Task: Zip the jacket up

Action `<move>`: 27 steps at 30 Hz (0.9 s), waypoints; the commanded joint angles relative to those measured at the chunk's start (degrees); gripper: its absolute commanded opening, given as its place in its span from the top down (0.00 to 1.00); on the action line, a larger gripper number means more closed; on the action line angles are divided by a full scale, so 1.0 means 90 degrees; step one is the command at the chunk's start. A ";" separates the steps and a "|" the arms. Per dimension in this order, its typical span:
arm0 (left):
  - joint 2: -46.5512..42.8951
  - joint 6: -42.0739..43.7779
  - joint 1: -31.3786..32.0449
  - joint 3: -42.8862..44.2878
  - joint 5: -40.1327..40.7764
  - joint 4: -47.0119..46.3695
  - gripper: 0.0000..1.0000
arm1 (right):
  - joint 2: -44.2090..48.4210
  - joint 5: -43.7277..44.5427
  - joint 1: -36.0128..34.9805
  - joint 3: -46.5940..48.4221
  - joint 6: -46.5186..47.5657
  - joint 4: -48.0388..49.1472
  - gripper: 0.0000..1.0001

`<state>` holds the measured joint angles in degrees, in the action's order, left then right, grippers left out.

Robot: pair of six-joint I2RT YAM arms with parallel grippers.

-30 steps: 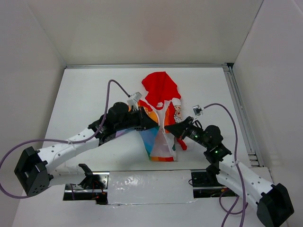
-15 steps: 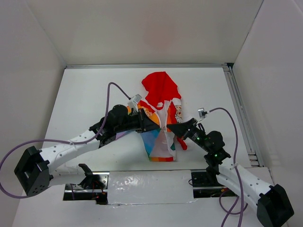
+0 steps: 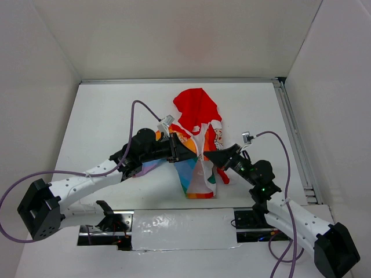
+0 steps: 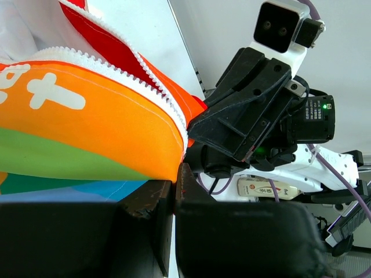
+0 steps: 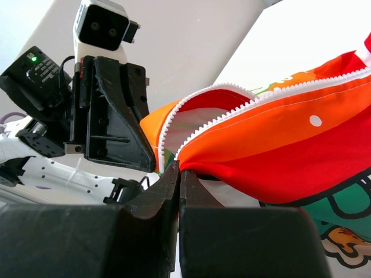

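The jacket [image 3: 197, 142] lies mid-table, red hood away from me, unzipped, its front edges lifted and drawn together. My left gripper [image 3: 194, 152] is shut on the rainbow-striped half's zipper edge [image 4: 116, 124]; the jaws pinch the orange fabric at the white teeth. My right gripper [image 3: 208, 155] is shut on the other front edge [image 5: 278, 133], orange and red with white teeth, a cartoon print below it. The two grippers face each other almost tip to tip over the zipper line. Each wrist view shows the other gripper close behind the fabric. The slider is not visible.
A metal rail [image 3: 293, 136] runs along the table's right side. White walls enclose the back and sides. A taped plate [image 3: 179, 227] and the arm bases sit at the near edge. Purple cables [image 3: 136, 107] loop above both arms.
Both grippers have crept a little closer together over the zipper line, keeping their hold on the fabric. The lower hem of the jacket has shifted slightly.
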<state>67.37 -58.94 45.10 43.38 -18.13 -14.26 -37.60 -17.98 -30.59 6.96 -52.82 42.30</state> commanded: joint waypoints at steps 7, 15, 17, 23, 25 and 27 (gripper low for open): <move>0.0014 0.0064 0.0038 0.0083 0.0042 -0.0271 1.00 | 0.0086 -0.0268 -0.0068 0.0105 0.0038 0.0623 1.00; 0.0014 0.0220 0.0038 0.0141 0.0140 -0.0231 1.00 | 0.0487 -0.0513 -0.0107 0.0271 0.0301 0.0105 1.00; 0.0072 0.0240 0.0038 0.0161 0.0052 -0.0290 1.00 | 0.0322 -0.0473 -0.0107 0.0310 0.0273 0.0095 1.00; -0.0034 0.0289 0.0096 0.0161 -0.0124 -0.0398 1.00 | -0.0352 0.0160 -0.0107 0.0682 0.0556 -0.0336 1.00; -0.0132 0.0298 0.0164 0.0122 -0.0114 -0.0388 1.00 | -0.0537 0.0423 -0.0107 0.0604 0.0546 -0.0014 1.00; -0.0152 0.0279 0.0261 0.0132 -0.0095 -0.0359 1.00 | -0.0684 0.0610 -0.0107 0.0623 0.0381 0.0346 1.00</move>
<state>67.79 -58.22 46.06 43.38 -17.89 -14.04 -42.65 -16.84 -31.16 10.39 -49.65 39.90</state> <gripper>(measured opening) 0.141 0.015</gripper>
